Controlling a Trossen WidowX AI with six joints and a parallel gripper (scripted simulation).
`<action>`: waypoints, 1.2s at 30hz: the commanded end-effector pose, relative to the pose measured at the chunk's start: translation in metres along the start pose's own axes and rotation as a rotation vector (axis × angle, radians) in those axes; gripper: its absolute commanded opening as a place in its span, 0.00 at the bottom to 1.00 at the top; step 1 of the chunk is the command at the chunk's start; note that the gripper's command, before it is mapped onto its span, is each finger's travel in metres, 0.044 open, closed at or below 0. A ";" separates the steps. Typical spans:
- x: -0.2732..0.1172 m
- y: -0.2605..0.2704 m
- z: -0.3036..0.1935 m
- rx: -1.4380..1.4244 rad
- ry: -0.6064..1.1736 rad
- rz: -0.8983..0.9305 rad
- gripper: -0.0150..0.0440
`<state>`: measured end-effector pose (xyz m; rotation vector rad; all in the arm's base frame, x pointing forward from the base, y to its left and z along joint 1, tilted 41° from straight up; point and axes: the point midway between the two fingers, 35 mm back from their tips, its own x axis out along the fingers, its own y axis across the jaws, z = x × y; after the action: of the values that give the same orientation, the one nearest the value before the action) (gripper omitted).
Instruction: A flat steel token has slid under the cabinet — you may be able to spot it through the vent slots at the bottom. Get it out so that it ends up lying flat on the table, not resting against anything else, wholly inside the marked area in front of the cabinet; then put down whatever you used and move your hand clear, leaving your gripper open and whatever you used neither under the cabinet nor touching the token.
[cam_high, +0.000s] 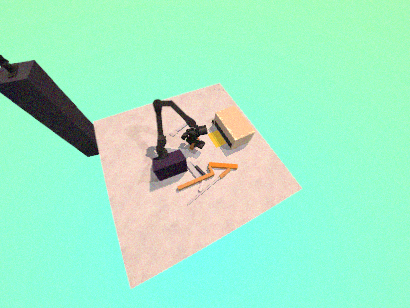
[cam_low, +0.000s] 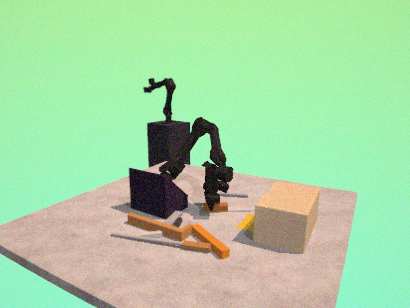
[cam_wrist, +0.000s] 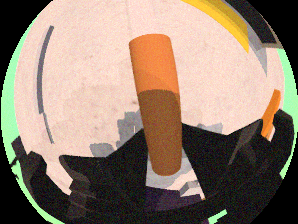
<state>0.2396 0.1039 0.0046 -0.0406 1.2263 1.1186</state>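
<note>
The end effector (cam_high: 192, 145) (cam_low: 212, 205) (cam_wrist: 161, 129) is clenched on the orange handle (cam_high: 192, 148) (cam_low: 221, 206) (cam_wrist: 154, 62), fingers either side of it, so you've got a firm hold w/ the handle's front end sticking out ahead. A thin rod (cam_low: 242, 210) runs from it toward the cabinet (cam_high: 235, 125) (cam_low: 285, 212) side, prob. so the slim part can go under while your bulky fingers stay outside. Can't make out the rod's tip shape.

Token: not visible in any view; presumably still under the cabinet, per the task. Can't confirm its spot thru the slots.

The yellow marked area (cam_high: 217, 139) (cam_low: 246, 222) (cam_wrist: 227, 17) lies right at the cabinet's front, so a short pull outward should do; too long a drag could overshoot it.

The bent orange bar (cam_high: 195, 181) (cam_low: 155, 225) and the other orange-handled rod (cam_high: 225, 173) (cam_low: 196, 246) lie on the counter (cam_high: 165, 225) (cam_low: 75, 260) (cam_wrist: 90, 60) off to one side, out of your approach. Next: line up, keep the rod low, reach past the token, then draw back.
</note>
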 end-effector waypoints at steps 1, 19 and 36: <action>-0.001 0.006 0.003 -0.007 -0.004 -0.001 0.25; -0.001 0.023 0.009 -0.006 -0.004 -0.001 0.25; -0.001 0.041 0.015 -0.006 -0.005 0.000 0.25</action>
<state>0.2238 0.1291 0.0284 -0.0385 1.2272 1.1184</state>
